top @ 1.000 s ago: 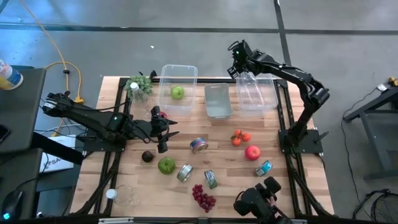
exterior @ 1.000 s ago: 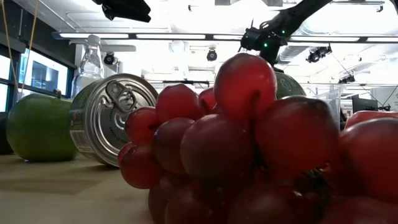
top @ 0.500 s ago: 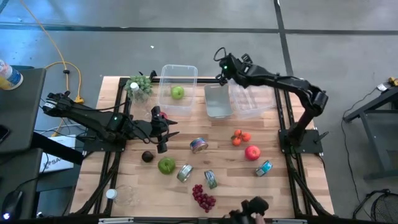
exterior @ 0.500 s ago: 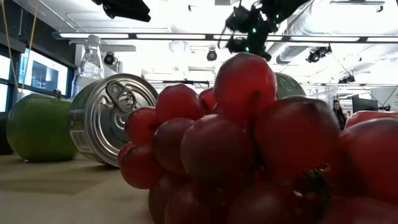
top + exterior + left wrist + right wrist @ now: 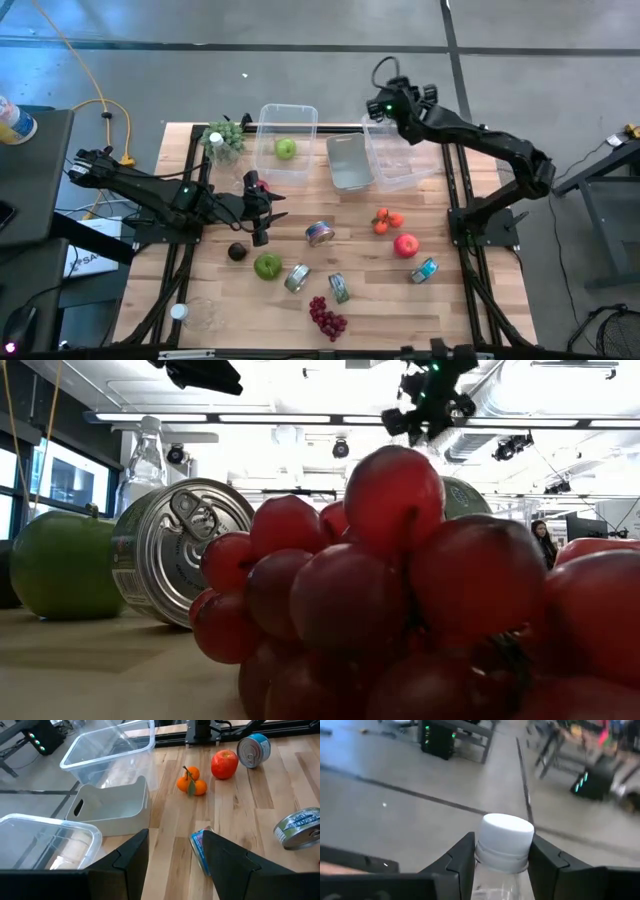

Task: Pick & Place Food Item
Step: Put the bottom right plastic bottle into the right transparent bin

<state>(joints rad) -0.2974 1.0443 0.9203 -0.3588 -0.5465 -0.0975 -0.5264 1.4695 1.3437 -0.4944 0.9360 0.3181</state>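
Note:
My right gripper [image 5: 385,103] hangs high over the table's far edge, above the right clear bin [image 5: 415,158], shut on a clear bottle with a white cap [image 5: 506,839]. In the low view it shows near the ceiling lights [image 5: 430,400]. My left gripper [image 5: 268,208] stays open and level over the table's left middle. Nothing is between its fingers [image 5: 176,834], and a blue-labelled can [image 5: 200,851] lies on the wood beyond them. A green apple [image 5: 286,149] rests in the left clear bin [image 5: 300,112]. My right gripper pinches the bottle's neck [image 5: 502,864], just under the white cap, between its two fingers, one on each side. The cap stands out past the fingertips. The gripper hides the bottle's body, and the bottle is lifted clear of the table.
A white tray [image 5: 350,162] sits between the two bins. On the wood lie oranges [image 5: 386,221], a red apple [image 5: 405,245], several cans, a green apple [image 5: 267,266], red grapes [image 5: 326,318] and a dark fruit [image 5: 237,251].
My right gripper has risen with the bottle. It swung toward the table's left over the white tray and then back over the right bin, and its wrist turned on the way. My left arm has kept still.

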